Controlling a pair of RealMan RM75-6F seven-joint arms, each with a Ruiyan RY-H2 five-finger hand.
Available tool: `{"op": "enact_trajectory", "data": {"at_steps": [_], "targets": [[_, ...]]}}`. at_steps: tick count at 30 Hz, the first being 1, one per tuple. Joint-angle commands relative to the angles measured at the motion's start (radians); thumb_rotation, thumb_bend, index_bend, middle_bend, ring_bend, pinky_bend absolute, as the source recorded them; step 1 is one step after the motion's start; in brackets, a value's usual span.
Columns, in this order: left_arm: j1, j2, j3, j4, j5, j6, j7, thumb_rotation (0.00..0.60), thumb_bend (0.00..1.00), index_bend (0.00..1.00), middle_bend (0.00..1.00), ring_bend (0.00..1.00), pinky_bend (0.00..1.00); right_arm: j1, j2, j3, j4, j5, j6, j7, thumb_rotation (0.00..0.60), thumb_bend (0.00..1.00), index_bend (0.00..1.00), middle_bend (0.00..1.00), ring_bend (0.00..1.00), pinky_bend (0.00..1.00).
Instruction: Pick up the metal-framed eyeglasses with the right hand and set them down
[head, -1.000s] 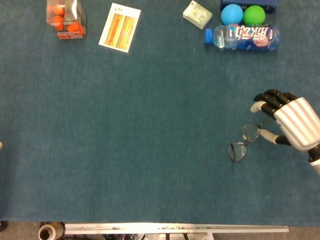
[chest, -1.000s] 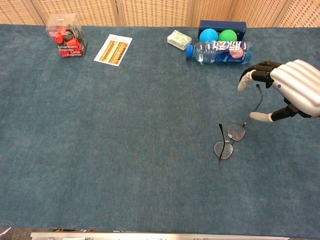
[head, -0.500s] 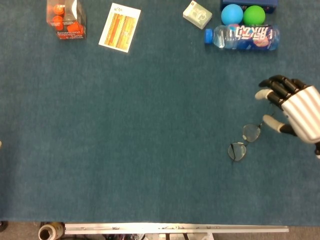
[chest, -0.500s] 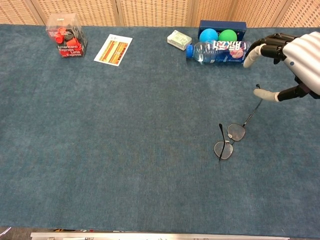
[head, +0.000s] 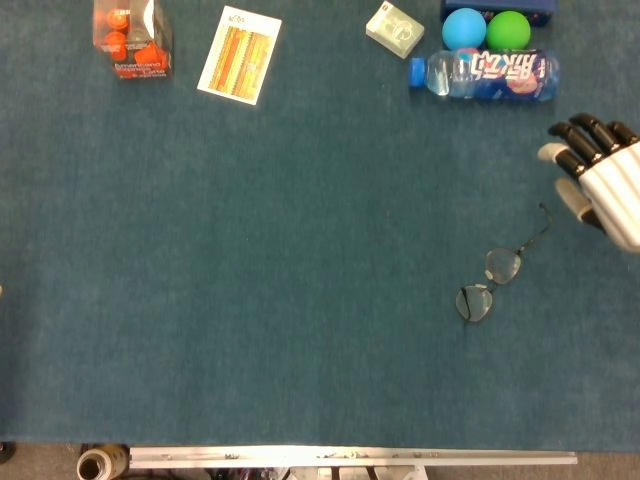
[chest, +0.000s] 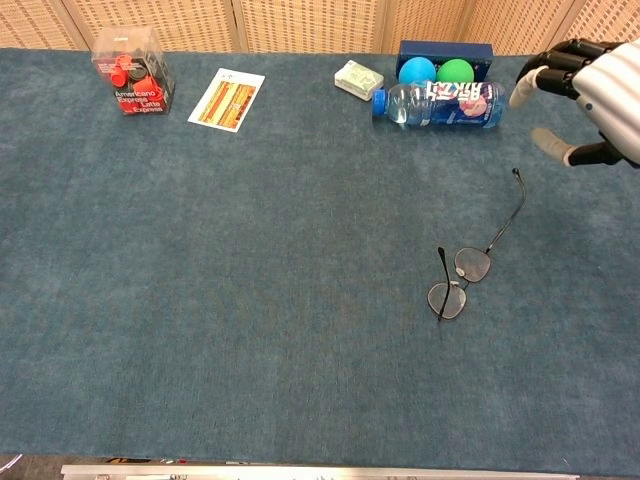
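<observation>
The metal-framed eyeglasses lie flat on the blue table cloth right of the middle, both temple arms unfolded. My right hand hovers up and to the right of them, well apart, at the right edge of both views. Its fingers are spread and hold nothing. My left hand shows in neither view.
Along the far edge stand a water bottle lying on its side, a blue ball and a green ball in a blue box, a small pale box, a striped card and a clear box of red pieces.
My right hand has risen and drawn back to the right. The eyeglasses stay where they lay.
</observation>
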Motion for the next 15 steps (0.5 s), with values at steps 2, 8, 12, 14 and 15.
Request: {"op": "enact_trajectory", "data": {"at_steps": [2,8,12,14,15], "targets": [[0.001,-0.001,0.000,0.006,-0.002,0.000,-0.005,0.600,0.04,0.49,0.47,0.48,0.63,0.018,-0.053,0.011,0.099,0.004,0.007,0.029,0.600,0.34,0.41,0.34,0.26,0.47],[0.004,-0.006,0.002,0.015,-0.001,0.000,-0.014,0.600,0.04,0.49,0.47,0.48,0.63,0.038,-0.112,0.003,0.210,0.019,-0.018,0.106,0.600,0.34,0.41,0.34,0.26,0.47],[0.005,-0.008,0.002,0.019,-0.004,-0.002,-0.018,0.600,0.04,0.49,0.47,0.48,0.63,0.052,-0.150,-0.005,0.266,0.020,-0.032,0.145,0.600,0.34,0.41,0.34,0.26,0.47],[0.005,-0.008,0.002,0.021,-0.006,-0.003,-0.020,0.600,0.04,0.49,0.47,0.48,0.63,0.057,-0.169,-0.009,0.290,0.023,-0.037,0.166,0.600,0.34,0.41,0.34,0.26,0.47],[0.005,-0.008,0.002,0.022,-0.006,-0.003,-0.020,0.600,0.04,0.49,0.47,0.48,0.63,0.059,-0.176,-0.011,0.297,0.024,-0.039,0.176,0.600,0.33,0.41,0.34,0.26,0.47]]}}
